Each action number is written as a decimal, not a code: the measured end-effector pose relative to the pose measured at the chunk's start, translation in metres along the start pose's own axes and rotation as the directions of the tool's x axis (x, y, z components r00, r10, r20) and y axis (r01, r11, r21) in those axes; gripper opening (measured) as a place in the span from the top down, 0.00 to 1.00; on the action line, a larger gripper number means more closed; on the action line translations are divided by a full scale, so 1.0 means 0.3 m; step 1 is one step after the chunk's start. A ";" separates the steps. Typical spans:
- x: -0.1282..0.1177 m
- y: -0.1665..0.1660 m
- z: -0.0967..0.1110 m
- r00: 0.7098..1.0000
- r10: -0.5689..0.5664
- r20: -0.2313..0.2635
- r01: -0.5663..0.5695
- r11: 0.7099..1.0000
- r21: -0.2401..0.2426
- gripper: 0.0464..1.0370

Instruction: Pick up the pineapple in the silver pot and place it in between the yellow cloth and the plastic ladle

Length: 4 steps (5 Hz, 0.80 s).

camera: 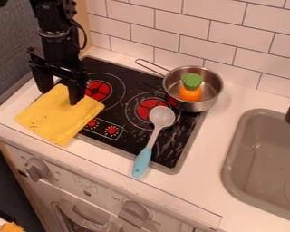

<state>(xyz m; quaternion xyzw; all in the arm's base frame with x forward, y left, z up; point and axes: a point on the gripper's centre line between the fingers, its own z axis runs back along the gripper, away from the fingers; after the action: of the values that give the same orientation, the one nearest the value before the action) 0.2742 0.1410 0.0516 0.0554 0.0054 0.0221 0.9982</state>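
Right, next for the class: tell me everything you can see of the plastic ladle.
The ladle has a rounded, pale grey bowl with small dark specks, a thin grey shaft and a thicker light blue grip, all plastic-looking. It lies slantwise on the black stove: the bowl overlaps a red burner beside the pot, not inside it, and the grip crosses the stove's front edge over the white counter.
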 end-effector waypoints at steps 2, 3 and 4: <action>0.033 -0.088 -0.002 0.998 -0.060 0.000 0.060 0.996 -0.067 0.04; 0.116 -0.174 0.059 0.988 -0.141 0.070 0.147 0.985 -0.094 0.04; 0.196 -0.269 0.131 0.969 -0.207 0.136 0.220 0.972 -0.088 0.04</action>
<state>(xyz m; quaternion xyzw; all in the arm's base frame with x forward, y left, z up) 0.3369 0.0590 0.0812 0.0045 -0.0529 -0.0887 0.9946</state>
